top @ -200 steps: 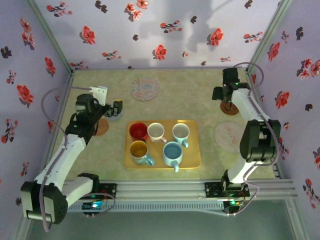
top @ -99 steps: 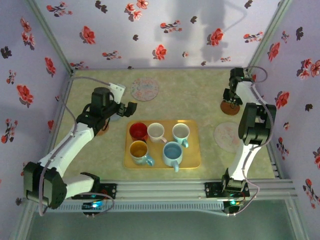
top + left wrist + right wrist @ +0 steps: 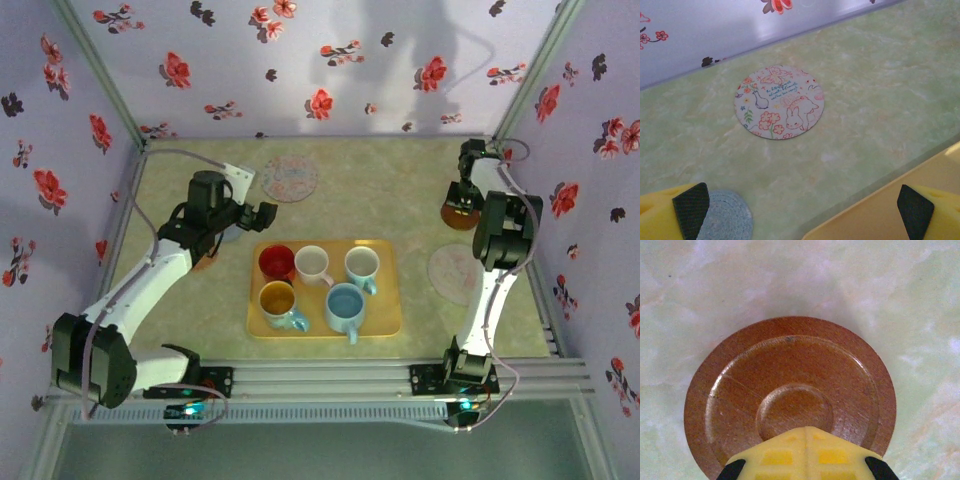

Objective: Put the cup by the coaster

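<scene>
- Left gripper (image 3: 263, 213) is wide open and empty, at the far-left corner of the tray (image 3: 385, 325).
- Five cups sit on the tray. The red cup (image 3: 277, 262) is closest, just base-side of that gripper.
- Right gripper (image 3: 463, 196) looks closed and empty, over the brown coaster (image 3: 790, 390), well apart from the cups.
- Left arm is nearer, so it's likely the one to pick.

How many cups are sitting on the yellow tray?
5, all on the tray: red cup, cream cup and white cup in the far row; orange cup and blue cup in the near row. None appears hidden.
</scene>
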You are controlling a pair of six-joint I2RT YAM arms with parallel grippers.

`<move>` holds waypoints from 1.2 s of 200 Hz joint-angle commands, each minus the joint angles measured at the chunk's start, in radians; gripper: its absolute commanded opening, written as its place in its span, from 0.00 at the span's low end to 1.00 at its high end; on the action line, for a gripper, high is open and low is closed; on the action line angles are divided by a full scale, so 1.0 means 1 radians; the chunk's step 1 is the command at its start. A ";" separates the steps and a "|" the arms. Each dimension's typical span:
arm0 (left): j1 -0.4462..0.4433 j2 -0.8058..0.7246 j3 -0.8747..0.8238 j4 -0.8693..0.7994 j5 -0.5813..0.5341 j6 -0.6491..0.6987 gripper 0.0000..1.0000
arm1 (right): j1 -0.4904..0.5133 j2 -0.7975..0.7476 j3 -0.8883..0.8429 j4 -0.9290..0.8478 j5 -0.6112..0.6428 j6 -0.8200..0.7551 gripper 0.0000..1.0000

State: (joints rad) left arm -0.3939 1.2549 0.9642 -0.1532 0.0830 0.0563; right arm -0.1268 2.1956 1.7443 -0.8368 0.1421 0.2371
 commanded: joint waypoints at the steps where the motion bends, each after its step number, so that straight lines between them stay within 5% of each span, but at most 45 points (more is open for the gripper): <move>1: -0.006 0.009 0.038 -0.019 0.009 0.008 1.00 | -0.004 0.030 0.036 -0.054 -0.052 0.007 0.00; 155: -0.008 0.024 0.039 -0.031 -0.035 -0.013 0.99 | 0.201 0.112 0.070 -0.033 -0.325 0.014 0.00; 240: -0.008 0.054 0.069 -0.065 -0.051 -0.039 0.99 | 0.336 0.190 0.185 -0.052 -0.363 0.041 0.00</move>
State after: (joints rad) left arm -0.3939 1.2919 0.9947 -0.1886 0.0486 0.0399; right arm 0.1787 2.3257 1.9076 -0.8463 -0.1818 0.2489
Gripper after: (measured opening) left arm 0.994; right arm 0.056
